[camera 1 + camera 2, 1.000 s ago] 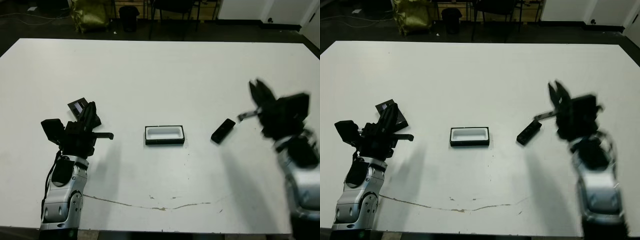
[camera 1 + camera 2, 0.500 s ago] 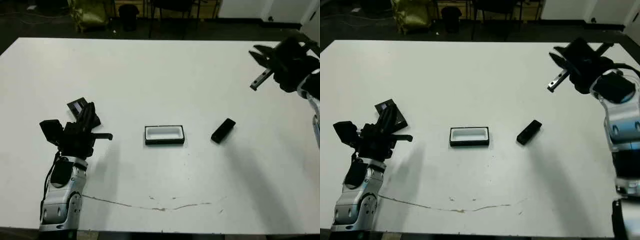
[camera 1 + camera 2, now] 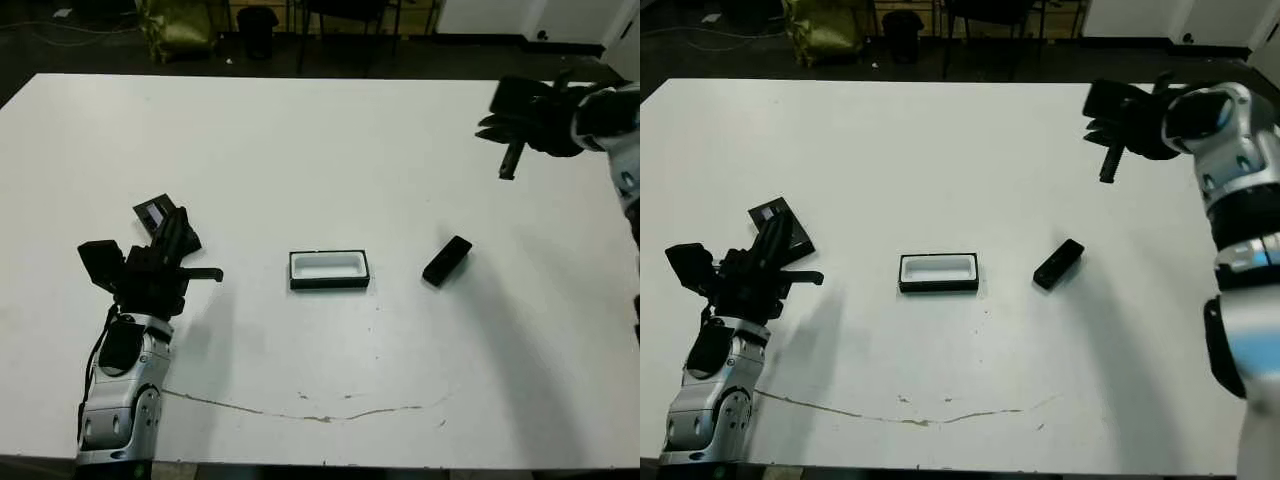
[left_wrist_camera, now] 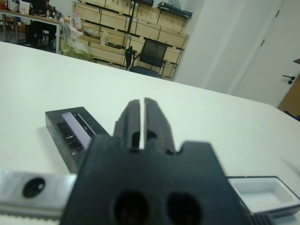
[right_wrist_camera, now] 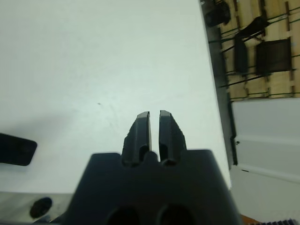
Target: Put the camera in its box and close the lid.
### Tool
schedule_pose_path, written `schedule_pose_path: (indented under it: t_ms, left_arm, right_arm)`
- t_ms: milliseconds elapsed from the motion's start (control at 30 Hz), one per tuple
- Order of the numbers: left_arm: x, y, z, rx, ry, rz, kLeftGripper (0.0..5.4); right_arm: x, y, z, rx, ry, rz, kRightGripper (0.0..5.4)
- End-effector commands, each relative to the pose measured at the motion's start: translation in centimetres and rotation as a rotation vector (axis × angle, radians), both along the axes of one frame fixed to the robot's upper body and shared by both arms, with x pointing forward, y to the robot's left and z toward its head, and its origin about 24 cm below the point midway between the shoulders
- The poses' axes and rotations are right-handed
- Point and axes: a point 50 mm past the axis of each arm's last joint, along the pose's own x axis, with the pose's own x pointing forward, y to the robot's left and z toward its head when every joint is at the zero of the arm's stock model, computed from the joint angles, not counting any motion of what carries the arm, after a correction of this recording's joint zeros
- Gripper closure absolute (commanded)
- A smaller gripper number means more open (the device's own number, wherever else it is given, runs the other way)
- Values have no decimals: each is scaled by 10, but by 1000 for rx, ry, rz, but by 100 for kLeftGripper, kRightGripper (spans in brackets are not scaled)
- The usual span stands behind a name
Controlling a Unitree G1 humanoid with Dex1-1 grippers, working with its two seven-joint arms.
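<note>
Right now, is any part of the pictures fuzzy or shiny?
In the right eye view the right gripper looks a bit smeared, while the box and camera are sharp. In the left wrist view the lid shows a pale sheen on its window, and the near black body is soft.

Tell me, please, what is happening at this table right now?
Nothing is being held at the moment. The box sits open and empty at mid-table, the camera lies on the table to its right, and the lid lies flat near the left gripper, which hovers shut beside it. The right gripper, also shut and empty, is raised over the far right of the table, well away from the camera. The packing has not begun.
</note>
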Motion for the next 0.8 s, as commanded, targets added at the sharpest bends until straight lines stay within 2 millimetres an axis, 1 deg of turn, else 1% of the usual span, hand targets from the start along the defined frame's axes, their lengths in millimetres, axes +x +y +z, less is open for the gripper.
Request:
schedule_pose_path:
  t_ms: [33,200,300,433,533,800]
  left_arm:
    - [-2,3,-6,21,32,7,538]
    - [-2,2,-7,3,33,2,538]
    - [-2,3,-7,6,32,2,538]
    - [-3,2,-7,-5,39,-2,538]
    - [-3,2,-7,-7,38,-3,538]
    - [-3,2,-8,0,40,-4,538]
  right_arm:
    - [3,7,-9,-46,67,7,540]
    - [4,16,-21,-87,110,31,540]
    - [4,21,-27,-118,119,74,540]
    - [1,26,-37,-97,170,121,540]
    - [-1,27,-43,-103,176,151,540]
    - [-4,24,-60,-141,227,132,540]
